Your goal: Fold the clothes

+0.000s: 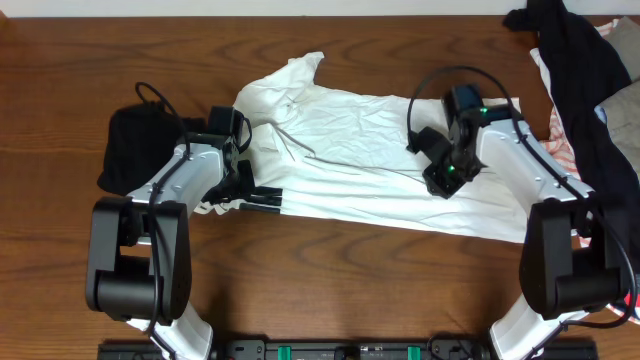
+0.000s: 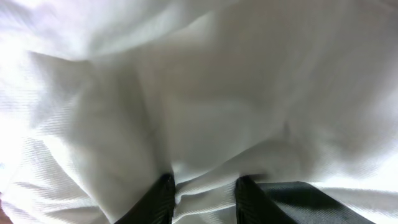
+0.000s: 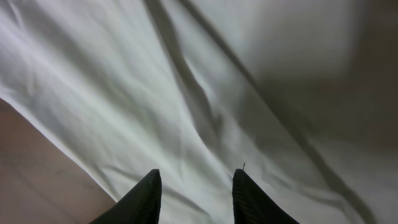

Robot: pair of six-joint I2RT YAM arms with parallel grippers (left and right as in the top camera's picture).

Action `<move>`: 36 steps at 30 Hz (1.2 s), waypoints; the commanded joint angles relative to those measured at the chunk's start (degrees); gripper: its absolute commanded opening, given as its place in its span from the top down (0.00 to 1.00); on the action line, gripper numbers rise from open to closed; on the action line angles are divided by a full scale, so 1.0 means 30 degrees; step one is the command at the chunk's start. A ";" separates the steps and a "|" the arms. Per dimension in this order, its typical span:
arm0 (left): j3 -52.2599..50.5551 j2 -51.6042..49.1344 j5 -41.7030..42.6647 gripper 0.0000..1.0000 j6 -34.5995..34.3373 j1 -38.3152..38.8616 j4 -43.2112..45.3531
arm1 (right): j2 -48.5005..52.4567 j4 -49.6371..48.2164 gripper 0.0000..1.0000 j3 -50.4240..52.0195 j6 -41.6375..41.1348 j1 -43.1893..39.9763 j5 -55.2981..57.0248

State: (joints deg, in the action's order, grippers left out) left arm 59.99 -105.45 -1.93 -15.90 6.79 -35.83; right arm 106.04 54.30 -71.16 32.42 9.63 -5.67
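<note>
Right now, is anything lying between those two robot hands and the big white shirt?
Nothing visible does. The left hand and the right hand both sit directly over the wrinkled white fabric shirt, open, with only its cloth in front of them.

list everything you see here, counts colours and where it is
shirt: 1, white with small black marks at one hem, spread wrinkled across the middle
black garment: 1, black, bunched at the left end
clothes pile: 1 heap, black, red-striped and beige pieces, far right edge; number of pieces unclear
table: 1, brown wood, under everything
left arm: 1, black and silver, at the shirt's left end
right arm: 1, black and silver, at the shirt's right end
left gripper: 1, black, fingers apart, fabric bunched between them
right gripper: 1, black, fingers apart over the shirt near its edge
</note>
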 commanded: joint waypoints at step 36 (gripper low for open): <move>-0.2098 -0.2193 -0.2011 0.67 -0.0226 -0.0525 -0.0474 | -0.0022 -0.6448 0.99 0.2652 -0.3235 0.0729 0.4991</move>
State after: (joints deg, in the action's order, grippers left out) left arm 59.96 -105.43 -1.96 -16.27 6.79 -35.81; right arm 106.04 35.88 -63.44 28.29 11.44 0.75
